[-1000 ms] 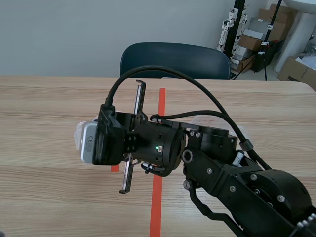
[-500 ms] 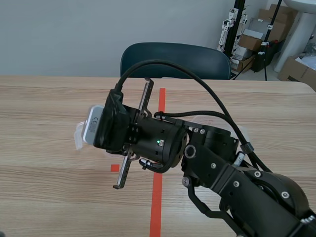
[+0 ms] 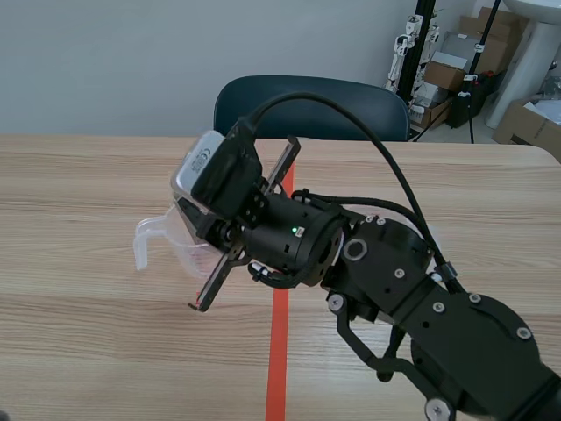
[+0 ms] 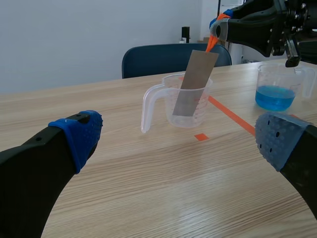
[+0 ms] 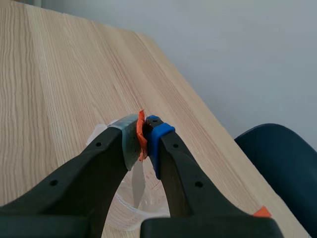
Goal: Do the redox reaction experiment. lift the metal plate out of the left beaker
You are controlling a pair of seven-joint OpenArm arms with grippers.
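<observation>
A clear beaker (image 4: 184,105) with a handle stands on the table ahead of my left gripper (image 4: 181,133), which is open and well short of it. A grey metal plate (image 4: 194,82) leans tilted with its lower end inside the beaker. My right gripper (image 5: 144,133) is shut on the orange tab (image 5: 140,135) at the plate's top, directly above the beaker (image 5: 120,210). From the left wrist view the right gripper (image 4: 218,28) holds that tab (image 4: 213,42). In the scene view the right arm's wrist (image 3: 263,232) hides the plate; the beaker (image 3: 160,239) shows beside it.
A second beaker (image 4: 280,89) with blue liquid stands to the right of the first. An orange-red tape line (image 3: 279,351) runs down the table's middle. A dark blue chair (image 3: 311,105) stands behind the far edge. Boxes and stands (image 3: 465,66) sit at the back right.
My right wrist has rolled and risen toward the table's far side, tipping its camera housing upward. More of the clear beaker now shows beside it.
</observation>
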